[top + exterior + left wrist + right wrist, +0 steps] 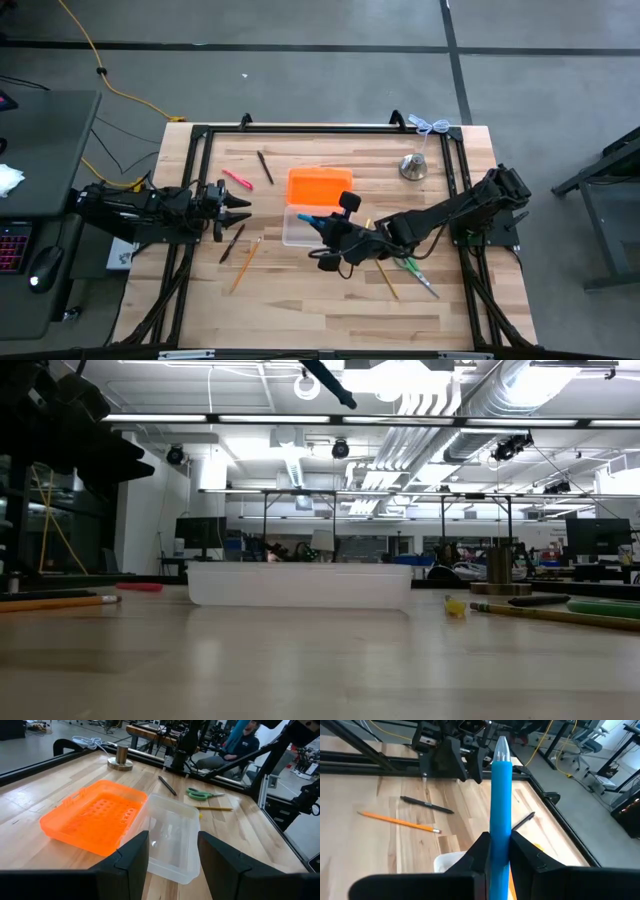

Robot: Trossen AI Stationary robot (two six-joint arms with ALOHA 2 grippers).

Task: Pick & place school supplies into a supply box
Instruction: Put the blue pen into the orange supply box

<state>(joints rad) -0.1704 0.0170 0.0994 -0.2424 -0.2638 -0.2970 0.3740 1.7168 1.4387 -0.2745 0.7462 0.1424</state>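
Left wrist view: clear supply box (pixel 172 837) holds nothing visible, orange lid (pixel 92 817) flung open beside it; right gripper (pixel 497 845) clamps a blue pen (pixel 500 805); left gripper (pixel 172 852) partly open.

A glossy clear plastic supply box (pixel 172 837) and its translucent orange plastic lid (pixel 92 815) sit on a pale, smooth wood-grain table (pixel 240 827); beyond the lid stands a dull metal weight (pixel 120 759).
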